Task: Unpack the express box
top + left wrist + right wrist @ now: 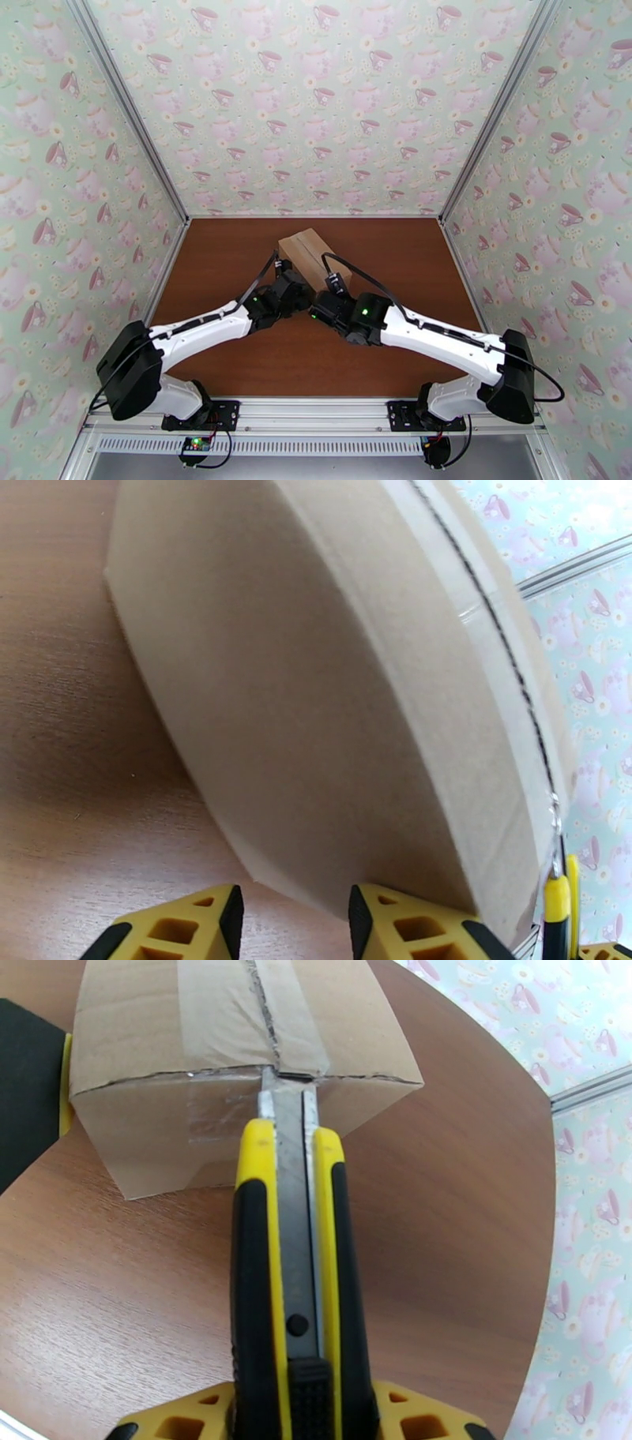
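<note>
The express box (304,243), a plain brown carton, lies on the brown table (221,268) with clear tape along its top seam (229,1007). My left gripper (296,922) stands open against the box's near side (316,701), and bare table shows between its yellow fingers (197,922). My right gripper (304,1422) is shut on a yellow-and-black utility knife (296,1236). The blade tip touches the taped seam at the box's near top edge (268,1078). From above, both grippers (286,284) (330,296) meet at the box's near end, which the arms partly hide.
Patterned walls (316,103) enclose the table on three sides, close behind the box. Open wood lies to the left (213,260) and right (411,260) of the box. The left arm's black wrist (24,1078) sits beside the box's left side.
</note>
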